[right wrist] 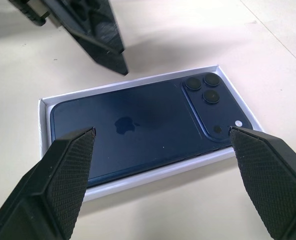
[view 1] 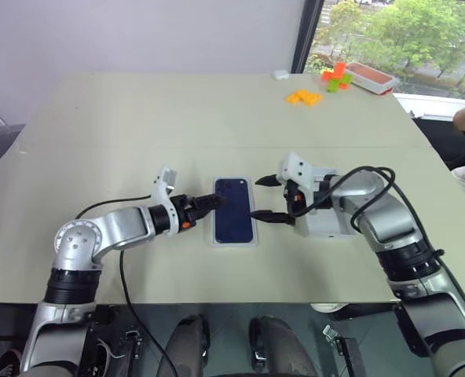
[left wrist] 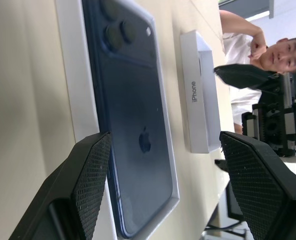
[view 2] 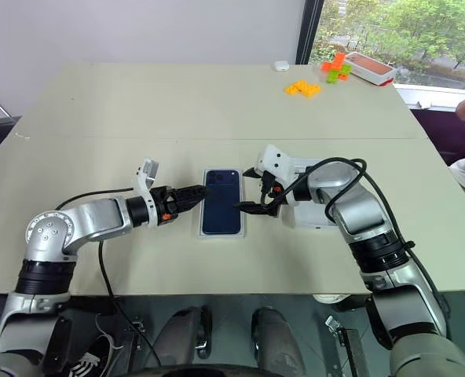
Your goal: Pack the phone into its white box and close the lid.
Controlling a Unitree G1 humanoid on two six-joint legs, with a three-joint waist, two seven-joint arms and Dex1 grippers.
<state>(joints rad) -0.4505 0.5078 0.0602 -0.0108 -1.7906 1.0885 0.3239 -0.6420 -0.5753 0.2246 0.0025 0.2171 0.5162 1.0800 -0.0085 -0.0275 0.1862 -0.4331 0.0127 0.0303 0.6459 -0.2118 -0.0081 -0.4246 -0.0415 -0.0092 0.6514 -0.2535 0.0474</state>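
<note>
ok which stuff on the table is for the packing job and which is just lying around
For the job:
- phone, lying in the white box
- lid, on the table beside the box

Just lying about:
- orange blocks
- green and orange pieces
- red-topped case
- small white item

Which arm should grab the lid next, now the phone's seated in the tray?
Right, probably. The lid lies on the table just beside the right gripper, under that forearm, and its jaws stand open. The left gripper, also open, sits across the phone in the white box.
</note>
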